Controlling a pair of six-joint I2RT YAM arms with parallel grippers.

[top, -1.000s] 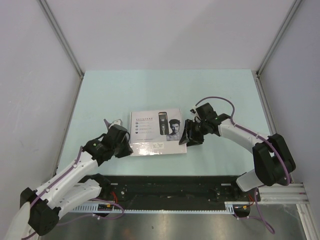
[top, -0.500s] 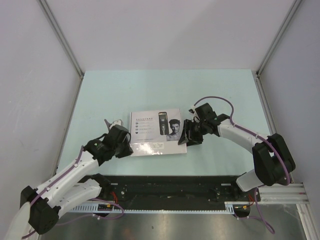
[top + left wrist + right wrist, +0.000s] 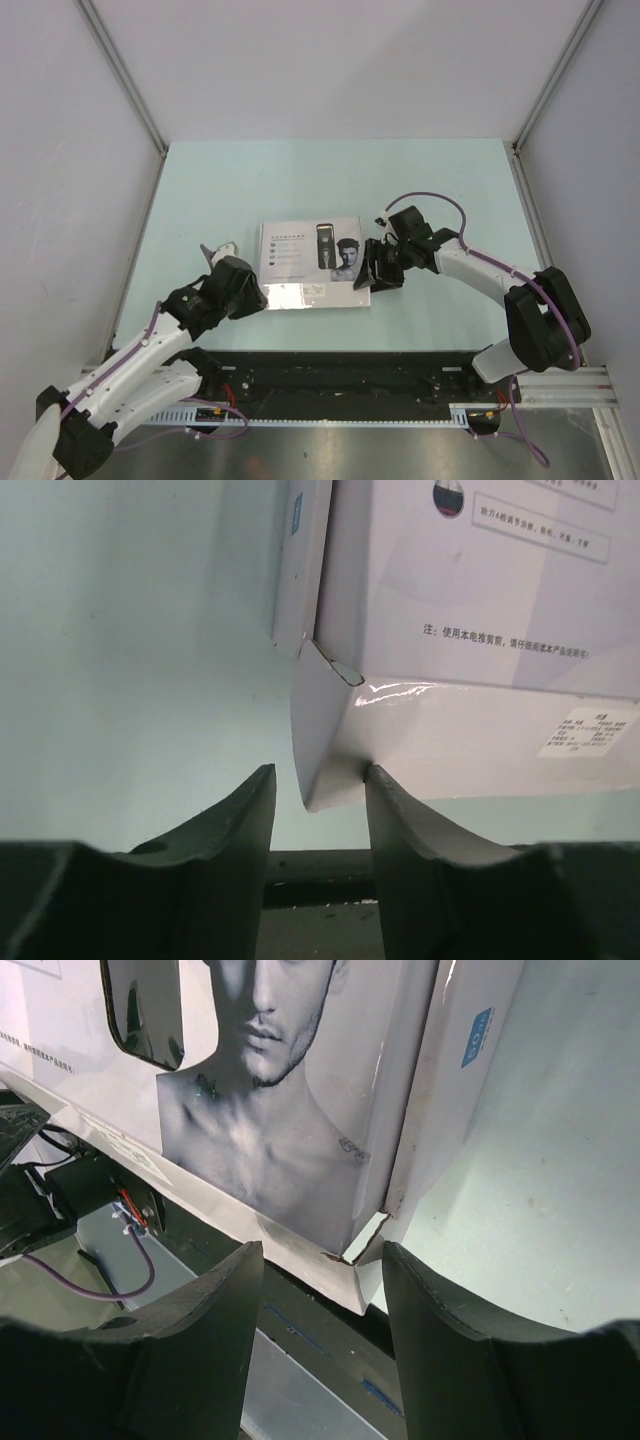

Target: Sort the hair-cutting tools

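The white box [image 3: 305, 262], printed with a man's face and a clipper, lies flat mid-table. The clipper, comb guards, brush and cable are out of view. My left gripper [image 3: 252, 297] is at the box's near left corner. In the left wrist view [image 3: 315, 780] it is open, with the box's corner [image 3: 325, 780] between the fingers and touching the right finger [image 3: 400, 820]. My right gripper [image 3: 372, 274] is at the near right corner. In the right wrist view [image 3: 322, 1260] it is open, straddling the box's torn lid corner [image 3: 350, 1260] without gripping it.
The pale green table [image 3: 320, 180] is walled by grey panels at the left, back and right. A black rail with cables [image 3: 330, 375] runs along the near edge just in front of the box and grippers.
My left gripper has drawn back a little toward the near edge. The box's near edge now shows a shiny side face and looks slightly raised. The right gripper has shifted slightly left.
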